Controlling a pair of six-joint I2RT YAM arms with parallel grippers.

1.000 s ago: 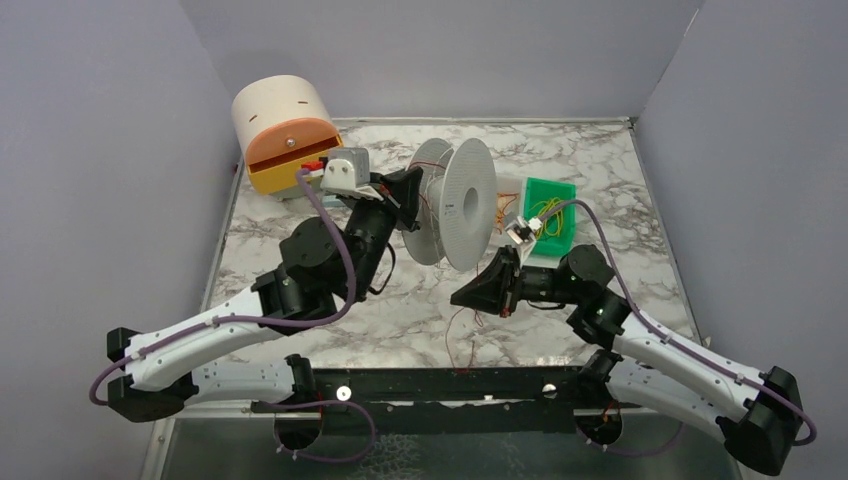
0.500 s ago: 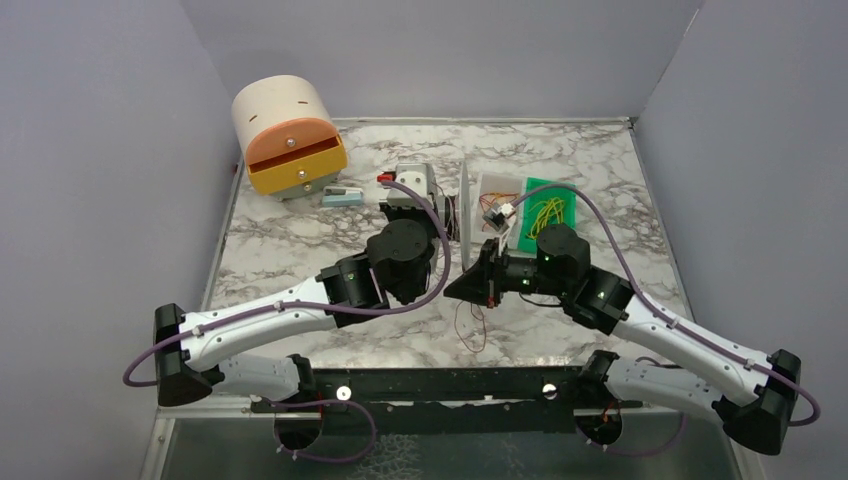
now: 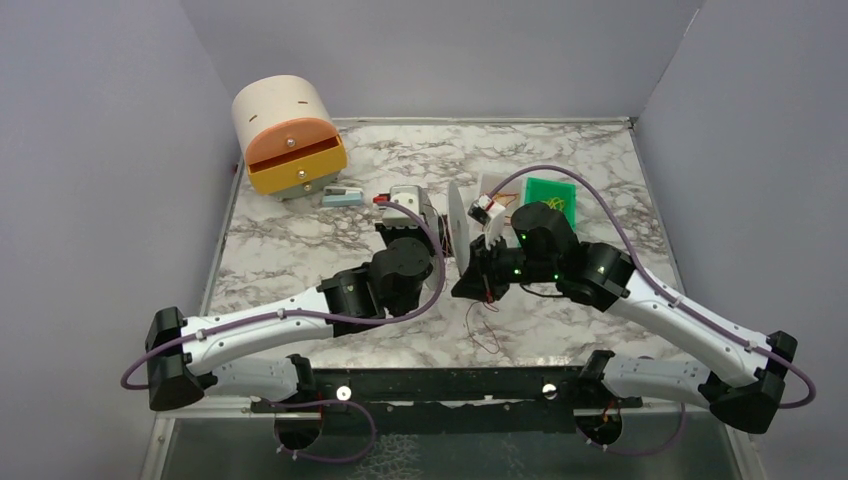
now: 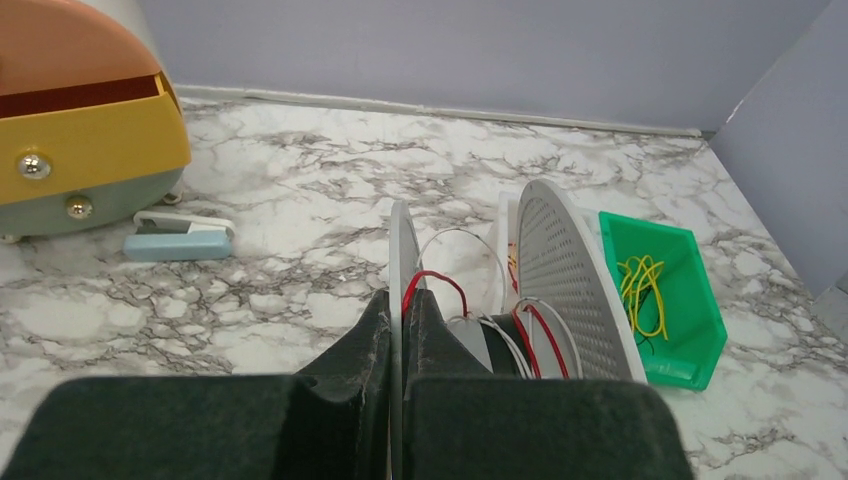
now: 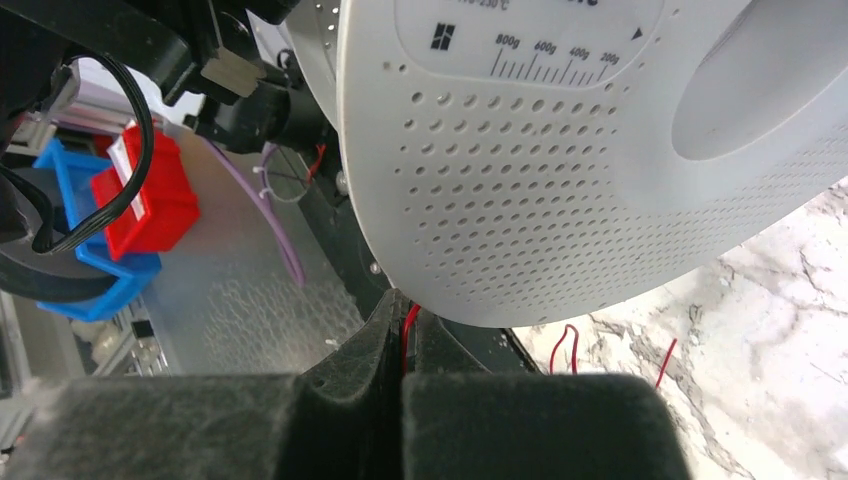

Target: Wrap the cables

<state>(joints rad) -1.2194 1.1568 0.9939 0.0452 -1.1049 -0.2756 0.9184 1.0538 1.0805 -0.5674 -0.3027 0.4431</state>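
From the spool (image 3: 457,212), the bin (image 3: 571,188) lies at 3 o'clock, the drawer box (image 3: 288,135) at 10 — the cables (image 3: 485,326) at 6.

Even, bright diffuse light overhead; soft short shadows on the tabletop (image 3: 300,240). No glare. Overhead view sharp. Wrist views: near black pads blurred, spool (image 5: 560,150) slightly soft, mild wide-angle bend at edges.

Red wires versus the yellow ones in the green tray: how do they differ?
The red cables loop between the spool's discs and trail onto the table; the yellow wires lie bunched in the green tray. The right gripper pinches a red strand; nothing touches the yellow. Both are thin and flexible.
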